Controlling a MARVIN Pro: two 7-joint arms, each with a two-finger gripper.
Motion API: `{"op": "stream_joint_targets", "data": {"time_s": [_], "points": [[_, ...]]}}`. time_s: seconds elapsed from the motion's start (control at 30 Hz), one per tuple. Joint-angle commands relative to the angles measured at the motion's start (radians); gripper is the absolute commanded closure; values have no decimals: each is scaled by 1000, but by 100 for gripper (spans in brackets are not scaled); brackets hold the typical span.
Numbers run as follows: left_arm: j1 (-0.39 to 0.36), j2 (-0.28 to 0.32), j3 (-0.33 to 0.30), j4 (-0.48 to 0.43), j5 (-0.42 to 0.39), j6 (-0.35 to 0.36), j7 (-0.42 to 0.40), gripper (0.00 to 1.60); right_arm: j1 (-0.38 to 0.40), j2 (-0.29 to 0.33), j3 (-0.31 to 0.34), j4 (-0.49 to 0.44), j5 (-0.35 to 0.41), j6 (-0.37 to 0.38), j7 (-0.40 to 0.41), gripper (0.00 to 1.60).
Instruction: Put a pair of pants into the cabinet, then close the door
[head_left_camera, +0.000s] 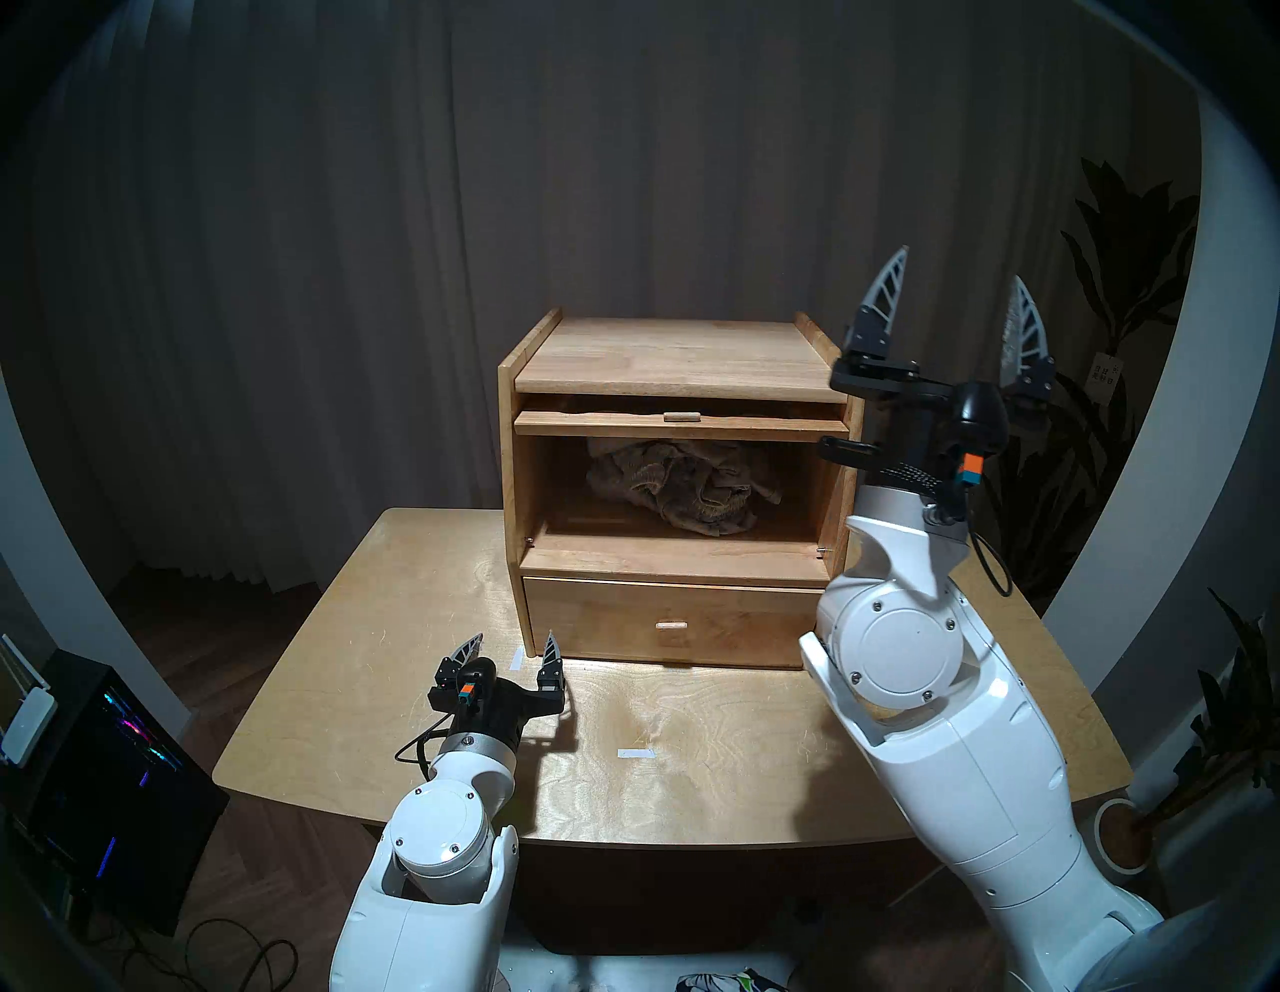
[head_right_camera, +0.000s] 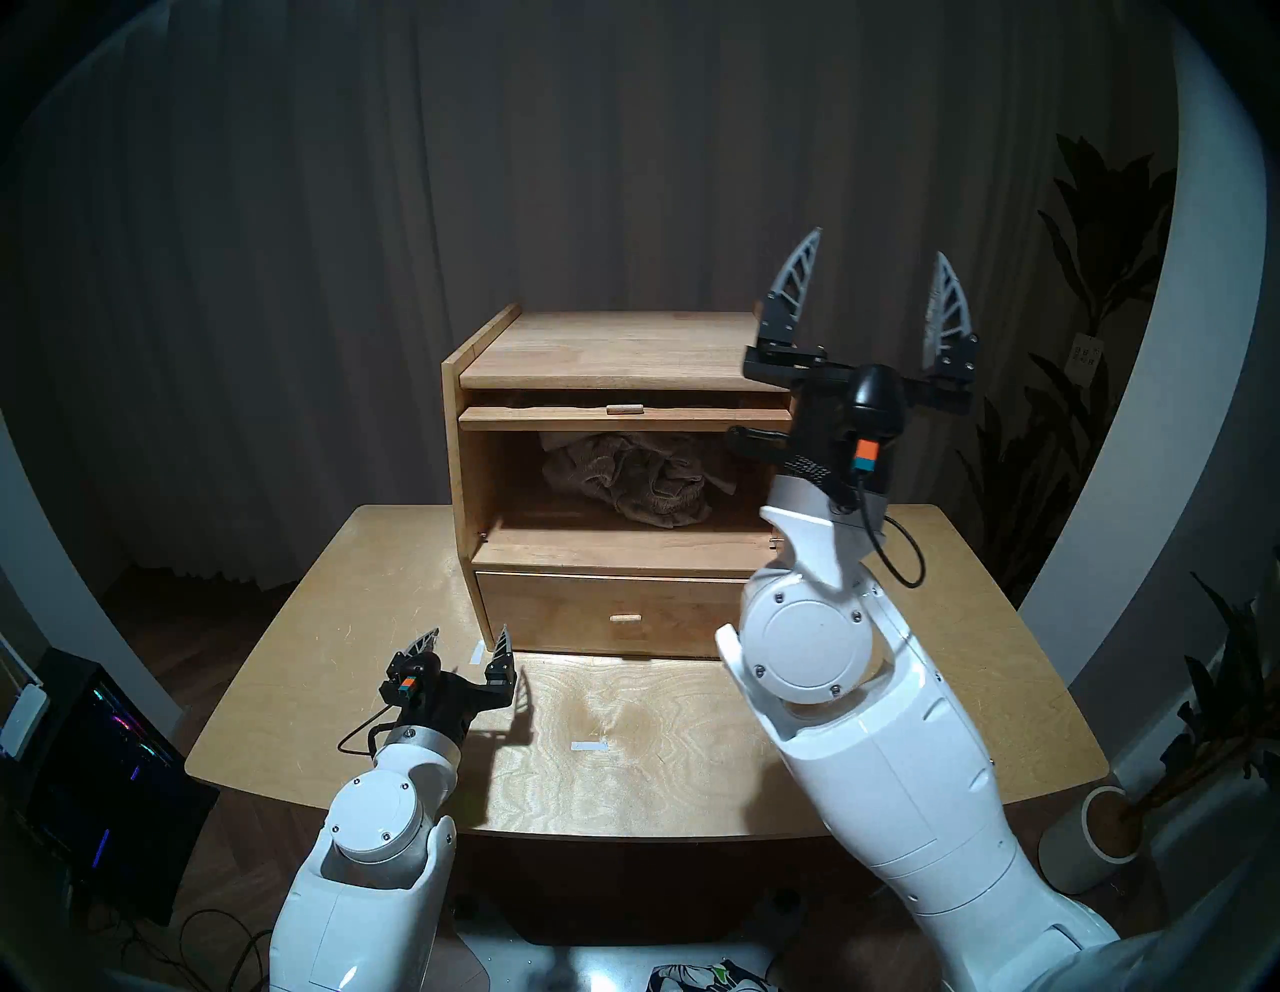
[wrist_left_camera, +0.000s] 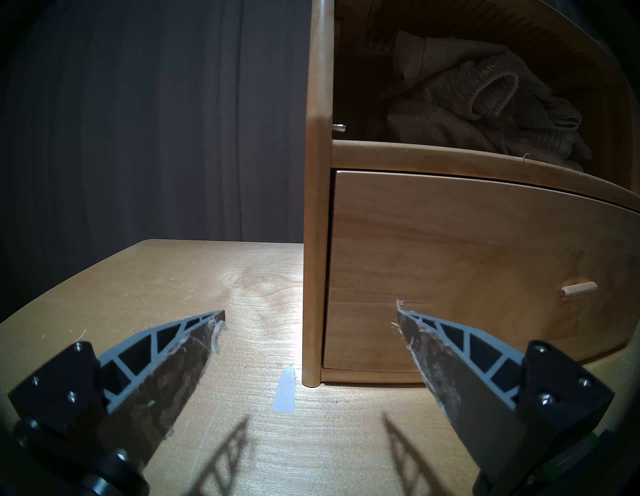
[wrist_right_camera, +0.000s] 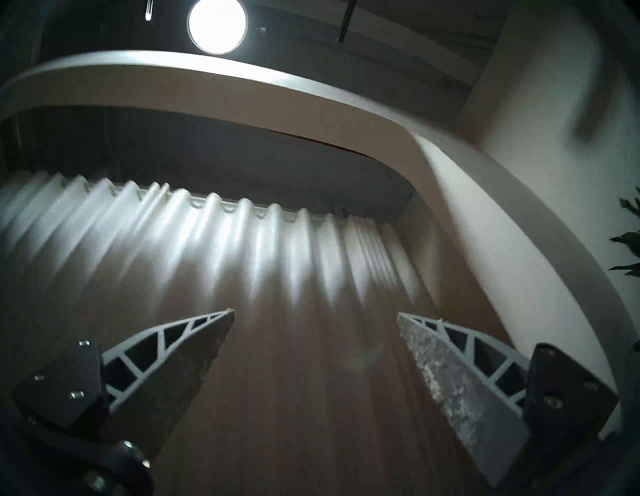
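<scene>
The light-wood cabinet (head_left_camera: 682, 353) stands at the back of the table. Its door (head_left_camera: 682, 423) is raised flat under the top, edge on, tab handle facing me. The crumpled pair of pants (head_left_camera: 682, 485) lies inside the open upper compartment, also seen in the left wrist view (wrist_left_camera: 485, 114). My left gripper (head_left_camera: 516, 641) is open and empty, low over the table by the cabinet's front left corner (wrist_left_camera: 313, 346). My right gripper (head_left_camera: 959, 273) is open and empty, raised and pointing up beside the cabinet's top right corner; its wrist view (wrist_right_camera: 315, 313) shows curtain and ceiling.
The closed drawer (head_left_camera: 668, 620) sits below the compartment. White tape marks (head_left_camera: 635, 753) lie on the table (head_left_camera: 415, 693). A dark curtain hangs behind. Plants (head_left_camera: 1122, 291) stand at the right, a computer case (head_left_camera: 104, 769) on the floor at the left.
</scene>
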Motion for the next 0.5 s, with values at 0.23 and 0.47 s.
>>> {"op": "stream_joint_targets", "data": {"time_s": [0.23,0.47], "points": [[-11,0,-2,-22,0,-7,0,0,-208,115,256,221,234,5,-126,0],[-8,0,-2,-31,-1,-7,0,0,-248,177,260,291,439,-111,11,0]]}}
